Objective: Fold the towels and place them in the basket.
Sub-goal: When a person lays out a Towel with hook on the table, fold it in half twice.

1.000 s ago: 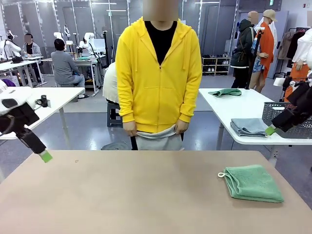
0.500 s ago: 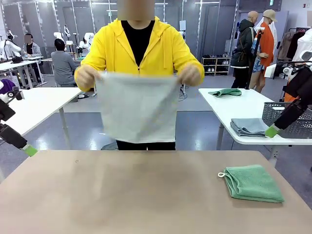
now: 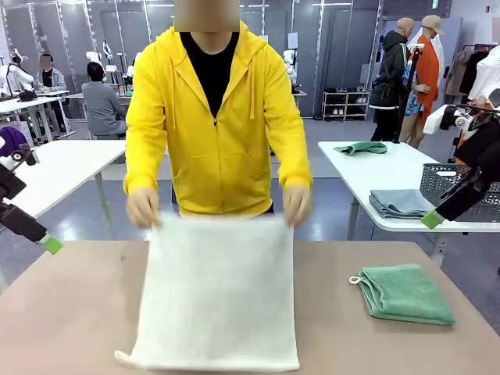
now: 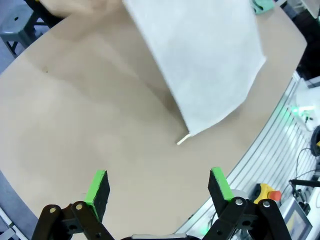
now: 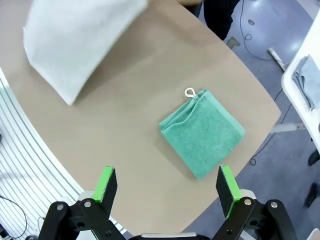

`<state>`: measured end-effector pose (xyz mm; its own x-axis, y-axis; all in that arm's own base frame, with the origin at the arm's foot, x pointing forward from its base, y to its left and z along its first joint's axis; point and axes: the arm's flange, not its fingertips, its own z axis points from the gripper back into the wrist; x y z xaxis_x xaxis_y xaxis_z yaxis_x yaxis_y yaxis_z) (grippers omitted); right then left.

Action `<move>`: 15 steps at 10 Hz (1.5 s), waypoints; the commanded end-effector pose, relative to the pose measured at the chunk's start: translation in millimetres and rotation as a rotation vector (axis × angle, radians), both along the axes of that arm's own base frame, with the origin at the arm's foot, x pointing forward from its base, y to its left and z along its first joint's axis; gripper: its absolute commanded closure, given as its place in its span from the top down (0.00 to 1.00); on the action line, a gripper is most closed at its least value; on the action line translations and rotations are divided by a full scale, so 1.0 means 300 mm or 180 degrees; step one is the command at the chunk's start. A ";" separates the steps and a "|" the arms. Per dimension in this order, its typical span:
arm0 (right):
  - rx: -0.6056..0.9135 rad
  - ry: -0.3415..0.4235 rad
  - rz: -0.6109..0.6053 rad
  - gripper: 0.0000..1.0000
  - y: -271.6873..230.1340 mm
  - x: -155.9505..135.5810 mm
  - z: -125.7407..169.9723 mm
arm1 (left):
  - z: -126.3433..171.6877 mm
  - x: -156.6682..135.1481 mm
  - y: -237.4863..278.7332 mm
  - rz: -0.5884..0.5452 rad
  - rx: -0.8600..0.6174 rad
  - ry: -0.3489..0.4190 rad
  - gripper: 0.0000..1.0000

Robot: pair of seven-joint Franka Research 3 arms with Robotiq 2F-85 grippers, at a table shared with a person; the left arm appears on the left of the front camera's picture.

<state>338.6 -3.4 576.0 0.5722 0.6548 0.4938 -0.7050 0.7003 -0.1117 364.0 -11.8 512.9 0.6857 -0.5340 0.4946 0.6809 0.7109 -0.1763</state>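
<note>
The cream-white towel point(image 3: 219, 301) lay spread across the table point(image 3: 70, 312), far corners in the person's hands point(image 3: 143, 208). The left gripper point(image 4: 157, 182) and right gripper point(image 5: 167, 182) hovered, jaws apart. Pinching too soon could drag it askew against that grip.

I'm counting two towels on my table point(image 3: 70, 312), one white towel point(image 3: 219, 301), one green towel point(image 3: 408, 294), two grippers up, left gripper point(image 4: 159, 180), right gripper point(image 5: 166, 176), one person point(image 3: 215, 133) opposite, two hands, right hand point(image 3: 143, 208), left hand point(image 3: 297, 205), one basket point(image 3: 453, 181) beyond.
</note>
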 end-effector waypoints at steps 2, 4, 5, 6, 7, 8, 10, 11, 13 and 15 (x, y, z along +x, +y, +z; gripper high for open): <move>-0.0013 0.0073 -0.0009 1.00 -0.001 0.014 0.024 | -0.001 0.000 0.004 -0.0021 0.0056 0.0005 1.00; -0.0013 0.0073 -0.0009 1.00 -0.001 0.014 0.024 | -0.001 0.000 0.004 -0.0021 0.0056 0.0005 1.00; -0.0013 0.0073 -0.0009 1.00 -0.001 0.014 0.024 | -0.001 0.000 0.004 -0.0021 0.0056 0.0005 1.00; -0.0013 0.0073 -0.0009 1.00 -0.001 0.014 0.024 | -0.001 0.000 0.004 -0.0021 0.0056 0.0005 1.00; -0.0013 0.0073 -0.0009 1.00 -0.001 0.014 0.024 | -0.001 0.000 0.004 -0.0021 0.0056 0.0005 1.00; -0.0013 0.0073 -0.0009 1.00 -0.001 0.014 0.024 | -0.001 0.000 0.004 -0.0021 0.0056 0.0005 1.00; -0.0013 0.0073 -0.0009 1.00 -0.001 0.014 0.024 | -0.001 0.000 0.004 -0.0021 0.0056 0.0005 1.00; -0.0013 0.0073 -0.0009 1.00 -0.001 0.014 0.024 | -0.001 0.000 0.004 -0.0021 0.0056 0.0005 1.00; -0.0013 0.0073 -0.0009 1.00 -0.001 0.014 0.024 | -0.001 0.000 0.004 -0.0021 0.0056 0.0005 1.00; -0.0013 0.0073 -0.0009 1.00 -0.001 0.014 0.024 | -0.001 0.000 0.004 -0.0021 0.0056 0.0005 1.00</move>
<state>341.0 -4.0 579.7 0.5650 0.6633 0.4908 -0.7164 0.6895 -0.1071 363.9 -10.9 513.0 0.6873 -0.5334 0.4931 0.6788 0.7134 -0.1743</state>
